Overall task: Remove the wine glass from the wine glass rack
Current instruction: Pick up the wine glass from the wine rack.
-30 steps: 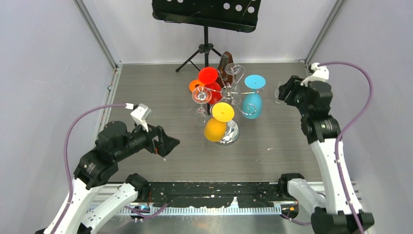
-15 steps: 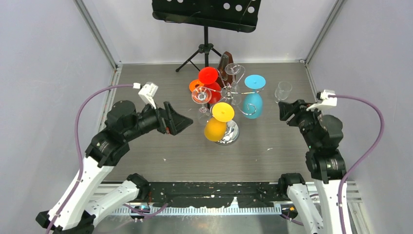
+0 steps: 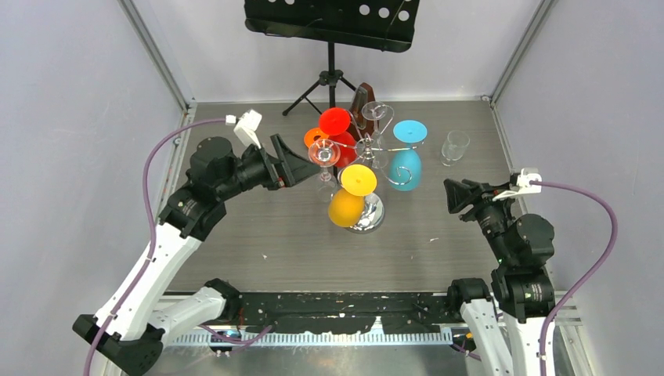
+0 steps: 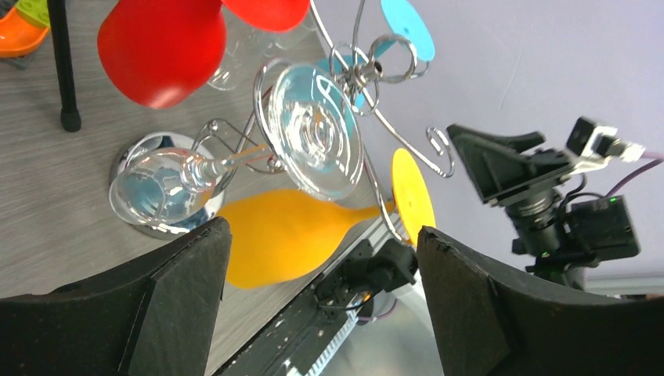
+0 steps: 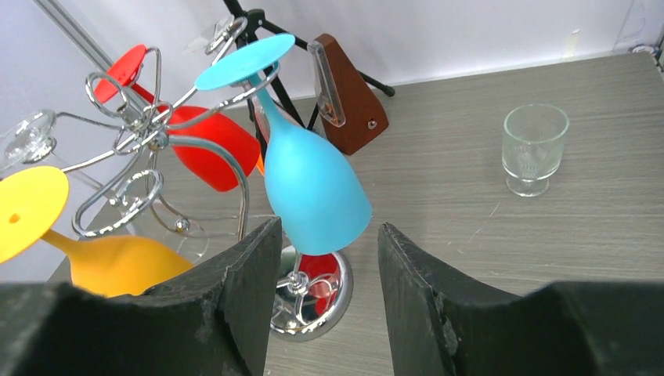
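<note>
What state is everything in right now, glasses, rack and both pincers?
rack, upright on the table, glasses hung on it.
clear glass, hung upside down, facing the left pincer, not gripped.
red glass, hung upside down.
blue glass, hung upside down.
yellow glass, hung by its foot, tilted.
small glass, upright on the table, off the rack.
left pincer, open, empty.
right pincer, open, empty.
</note>
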